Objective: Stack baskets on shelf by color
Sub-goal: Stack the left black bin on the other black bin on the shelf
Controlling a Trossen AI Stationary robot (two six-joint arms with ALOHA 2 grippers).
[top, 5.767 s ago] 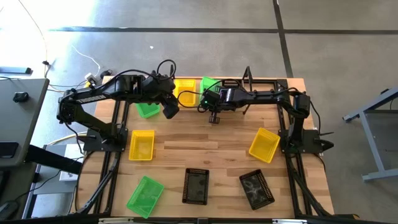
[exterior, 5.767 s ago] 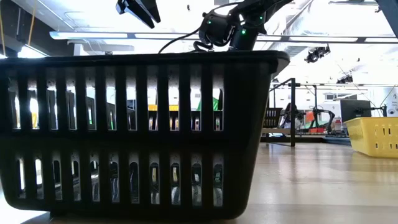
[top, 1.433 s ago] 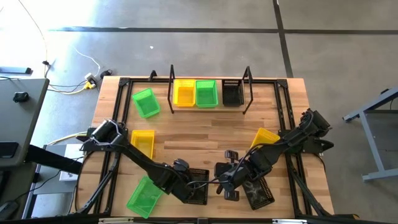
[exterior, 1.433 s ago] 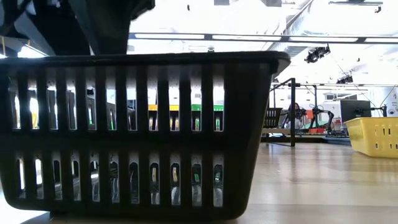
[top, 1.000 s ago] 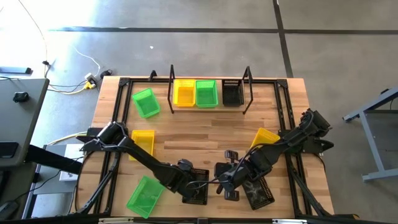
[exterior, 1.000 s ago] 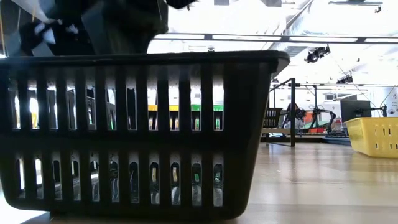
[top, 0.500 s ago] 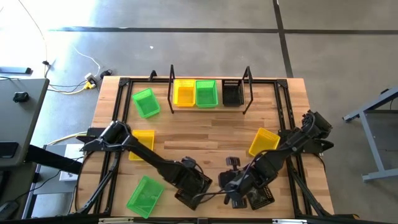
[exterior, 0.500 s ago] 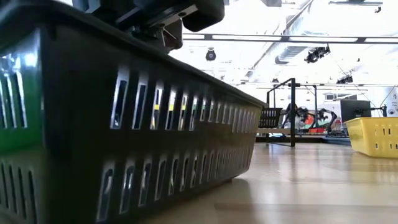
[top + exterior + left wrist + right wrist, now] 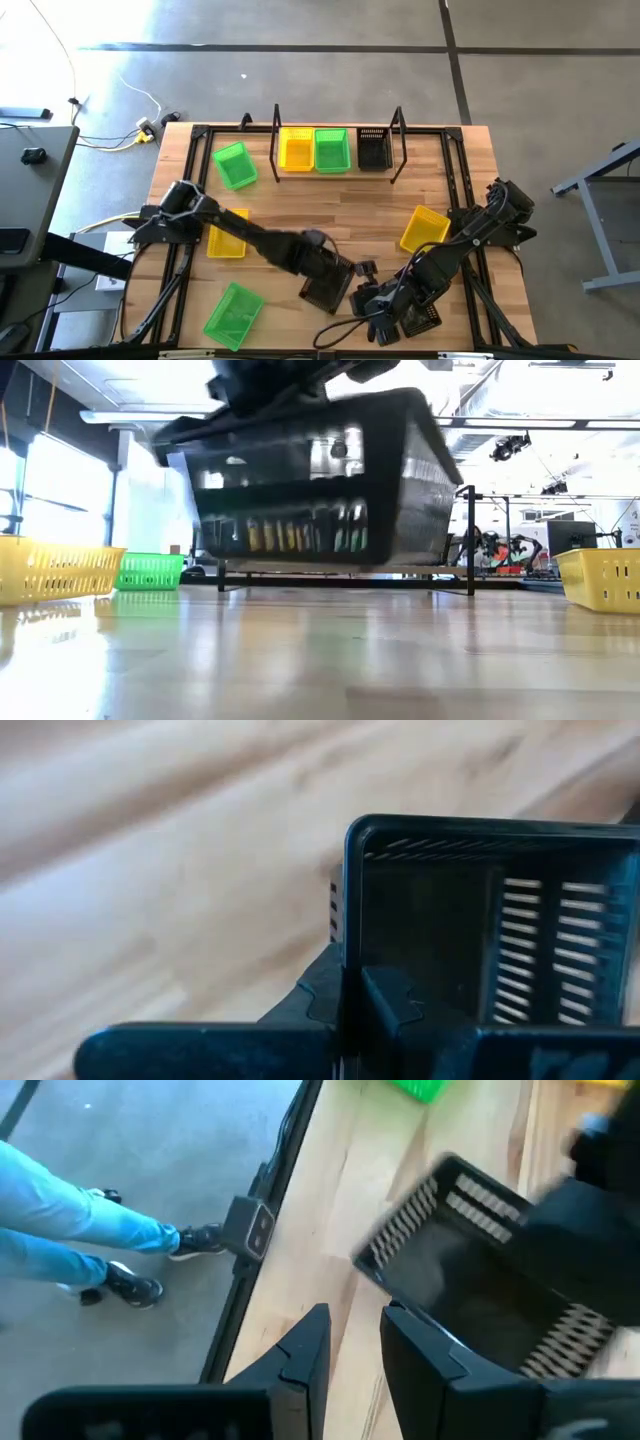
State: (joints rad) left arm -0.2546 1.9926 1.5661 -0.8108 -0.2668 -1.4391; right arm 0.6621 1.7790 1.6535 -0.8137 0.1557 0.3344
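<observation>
- Carrying a black basket: left claw pinched on one long wall, rim clamped between the fingers in the left wrist view.
- Raised off the worktop, daylight under the base in the low view; tilted, not level.
- Hanging over the near-middle of the worktop, well apart from the shelf at the far edge.
- On the shelf already: yellow basket, green basket, black shelf basket, side by side, black at the right end by the right upright.
- Key relation: black slot lies up-worktop and slightly right of the carried basket; long axis likely needs turning to match before nesting.
- Right claw low by the near edge, just right of the carried basket, left of a second black basket; fingers apart with a narrow gap, gripping nothing visible.
- Left arm plainly the one placed for this delivery; the right sits farther from the shelf.
- Loose: two yellow, two green.
- Legs of a person on the floor beyond the worktop edge.
</observation>
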